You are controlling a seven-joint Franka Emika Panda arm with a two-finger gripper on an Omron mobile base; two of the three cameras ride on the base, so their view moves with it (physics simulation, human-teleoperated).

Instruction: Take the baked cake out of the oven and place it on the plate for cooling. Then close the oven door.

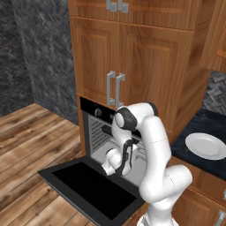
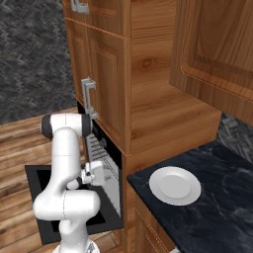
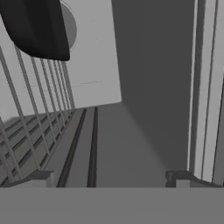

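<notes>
The black oven (image 1: 98,115) stands open between wooden cabinets, its oven door (image 1: 90,187) folded down flat toward the floor. My arm reaches into the cavity, with the gripper (image 1: 110,167) just inside the opening. In the hand view the gripper (image 3: 109,179) is open, its two dark fingertips (image 3: 41,177) wide apart with nothing between them. Ahead are grey oven walls, wire racks (image 3: 30,109) and a flat black tray (image 3: 39,26) at the upper left. The baked cake is hidden. The round white plate (image 1: 205,145) lies bare on the dark counter to the right of the oven (image 2: 175,185).
Wooden cabinet doors with vertical silver handles (image 1: 114,88) rise above the oven. The dark stone counter (image 2: 217,197) runs to the right, with an upper cabinet (image 2: 217,54) hanging over it. The lowered door juts out over the wooden floor (image 1: 31,141).
</notes>
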